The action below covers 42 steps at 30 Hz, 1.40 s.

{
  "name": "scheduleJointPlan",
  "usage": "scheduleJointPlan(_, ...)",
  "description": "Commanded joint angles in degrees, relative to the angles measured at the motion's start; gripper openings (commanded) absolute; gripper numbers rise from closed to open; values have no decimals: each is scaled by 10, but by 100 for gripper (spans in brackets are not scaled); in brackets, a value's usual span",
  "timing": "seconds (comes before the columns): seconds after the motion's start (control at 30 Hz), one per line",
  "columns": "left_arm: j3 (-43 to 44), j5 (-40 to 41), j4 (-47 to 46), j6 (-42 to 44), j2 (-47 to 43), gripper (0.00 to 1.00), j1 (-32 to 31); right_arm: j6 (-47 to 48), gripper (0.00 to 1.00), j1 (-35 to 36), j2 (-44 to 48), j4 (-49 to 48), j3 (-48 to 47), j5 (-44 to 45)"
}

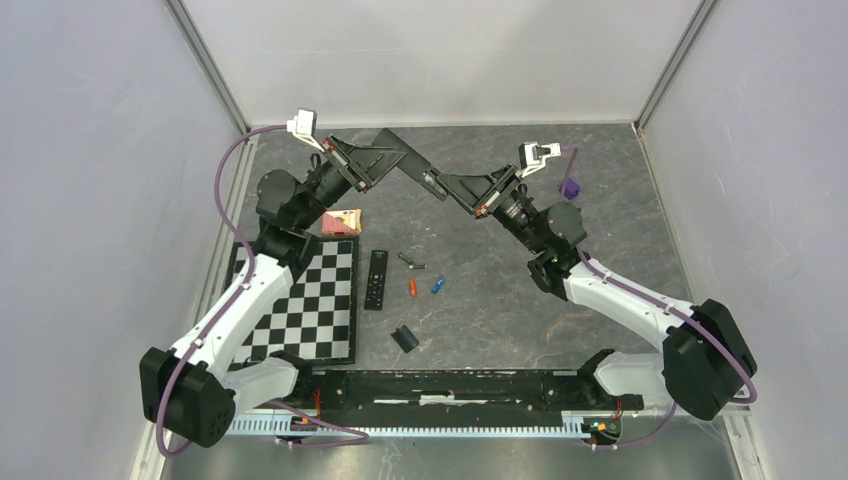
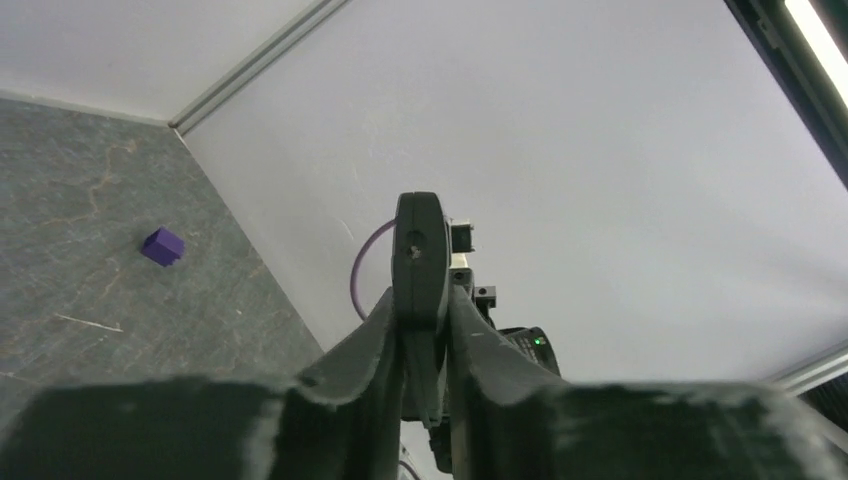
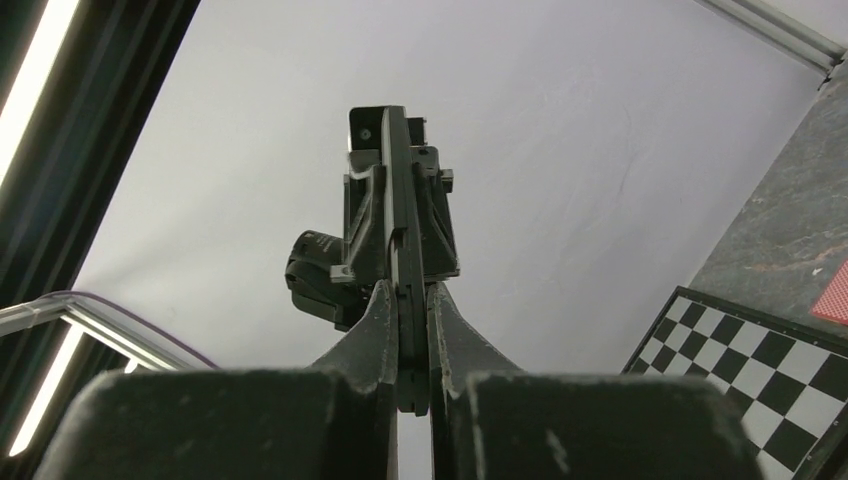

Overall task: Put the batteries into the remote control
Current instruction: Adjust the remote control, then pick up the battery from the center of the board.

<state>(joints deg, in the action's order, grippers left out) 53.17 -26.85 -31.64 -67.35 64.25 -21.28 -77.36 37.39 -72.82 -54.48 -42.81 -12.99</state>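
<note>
The remote control (image 1: pixel 412 160) is a slim black bar held in the air at the back of the table, between both arms. My left gripper (image 1: pixel 387 156) is shut on one end, which shows end-on between its fingers (image 2: pixel 380 330) in the left wrist view. My right gripper (image 1: pixel 447 186) is shut on the other end, and the remote control (image 3: pixel 398 200) stands edge-on between its fingers (image 3: pixel 450 325). An orange battery (image 1: pixel 412 287) and a blue battery (image 1: pixel 437 285) lie on the table in the middle. A small black cover (image 1: pixel 404 338) lies nearer the arm bases.
A second black remote (image 1: pixel 375 278) lies beside a checkerboard mat (image 1: pixel 310 300). A small dark cylinder (image 1: pixel 410 262) lies just behind the batteries. An orange box (image 1: pixel 342 222) sits at the mat's far corner. A purple block (image 1: pixel 570 187) stands at the back right.
</note>
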Motion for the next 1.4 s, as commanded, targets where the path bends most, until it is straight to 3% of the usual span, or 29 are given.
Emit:
scheduleJointPlan(0.0,8,17,-8,12,2,10,-1,7,1,3,1,13,-4,-10)
scheduleJointPlan(0.03,11,12,-3,24,3,2,-1,16,10,3,2,24,-6,-18)
scheduleJointPlan(0.07,12,6,2,39,3,2,0,37,30,2,5,36,-5,-23)
scheduleJointPlan(0.1,15,-4,14,65,3,2,1,61,58,1,10,55,-6,-26)
scheduleJointPlan(0.13,21,-22,28,99,4,2,2,97,72,-2,17,91,-12,-31)
scheduleJointPlan(0.23,46,-80,112,210,8,2,6,221,88,-18,39,210,-44,-36)
scheduleJointPlan(0.37,60,-73,257,356,-3,2,11,353,87,-24,60,347,-64,-25)
scheduleJointPlan(0.47,61,8,329,407,-20,2,18,427,75,-20,57,437,-68,1)
scheduleJointPlan(0.57,58,118,385,434,-36,2,18,470,70,5,44,527,-67,71)
scheduleJointPlan(0.9,31,296,465,464,-115,2,18,495,53,153,-120,643,-145,187)
scheduleJointPlan(1.13,10,361,501,459,-161,2,18,466,50,245,-265,749,-275,292)
scheduleJointPlan(1.37,3,377,517,457,-186,2,18,429,42,269,-339,807,-343,370)
